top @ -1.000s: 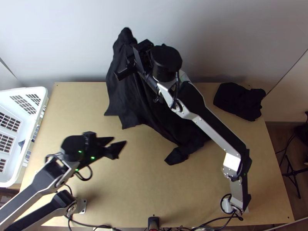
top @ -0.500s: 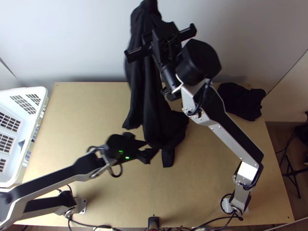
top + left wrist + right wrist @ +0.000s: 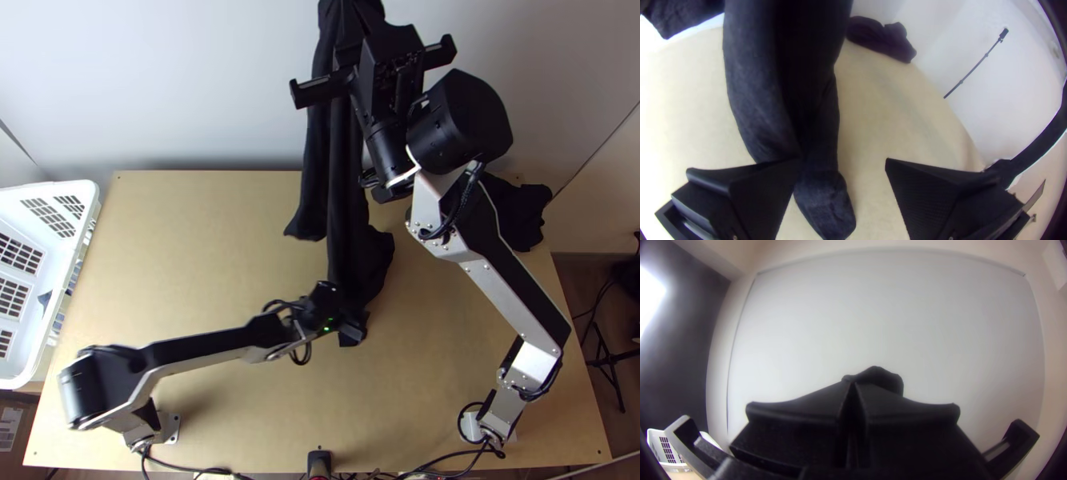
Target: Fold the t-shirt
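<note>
My right gripper [image 3: 350,18] is closed on the black t-shirt [image 3: 346,184], which hangs in a long bunch, its long axis running from the far wall toward the table's near edge. My left gripper [image 3: 354,322] is wide open around its lower end, gripping nothing; contact I can't judge. The right arm partly covers a dark cloth bundle [image 3: 524,212]; a white basket [image 3: 94,200] stands left. The shirt's top is cut off above.

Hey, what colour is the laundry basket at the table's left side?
The basket is white, best seen in the top view.
</note>
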{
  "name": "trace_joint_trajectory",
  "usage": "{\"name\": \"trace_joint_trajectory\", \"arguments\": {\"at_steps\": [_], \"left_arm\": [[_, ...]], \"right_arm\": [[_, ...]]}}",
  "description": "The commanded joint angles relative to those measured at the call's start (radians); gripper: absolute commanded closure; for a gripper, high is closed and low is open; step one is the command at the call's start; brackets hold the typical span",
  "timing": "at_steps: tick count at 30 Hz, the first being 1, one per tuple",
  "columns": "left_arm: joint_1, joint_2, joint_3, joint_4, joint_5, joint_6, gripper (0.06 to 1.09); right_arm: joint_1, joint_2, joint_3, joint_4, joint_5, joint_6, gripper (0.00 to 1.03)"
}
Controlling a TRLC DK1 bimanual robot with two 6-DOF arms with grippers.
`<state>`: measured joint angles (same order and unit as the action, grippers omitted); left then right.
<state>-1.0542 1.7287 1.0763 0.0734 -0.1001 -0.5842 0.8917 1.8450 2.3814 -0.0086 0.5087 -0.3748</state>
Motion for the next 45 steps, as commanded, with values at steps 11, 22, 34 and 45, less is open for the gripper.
{"name": "trace_joint_trajectory", "arguments": {"at_steps": [11,22,34,45], "left_arm": [[0.074,0.144,0.122,-0.205,-0.026,0.075,1.05],[0.253,-0.175,-0.021,-0.365,-0.041,0.230,1.05],[0.796,-0.167,-0.072,-0.227,0.051,0.572,1.05],[1.013,-0.001,0.077,-0.182,0.301,0.626,1.05]], "right_arm": [[-0.039,-0.058,-0.028,-0.016,0.005,0.004,1.00],[-0.129,-0.064,-0.060,-0.022,0.007,0.047,1.00],[-0.146,-0.093,-0.139,-0.067,0.007,0.057,1.00],[-0.151,-0.093,-0.182,-0.163,0.007,0.056,1.00]]}}
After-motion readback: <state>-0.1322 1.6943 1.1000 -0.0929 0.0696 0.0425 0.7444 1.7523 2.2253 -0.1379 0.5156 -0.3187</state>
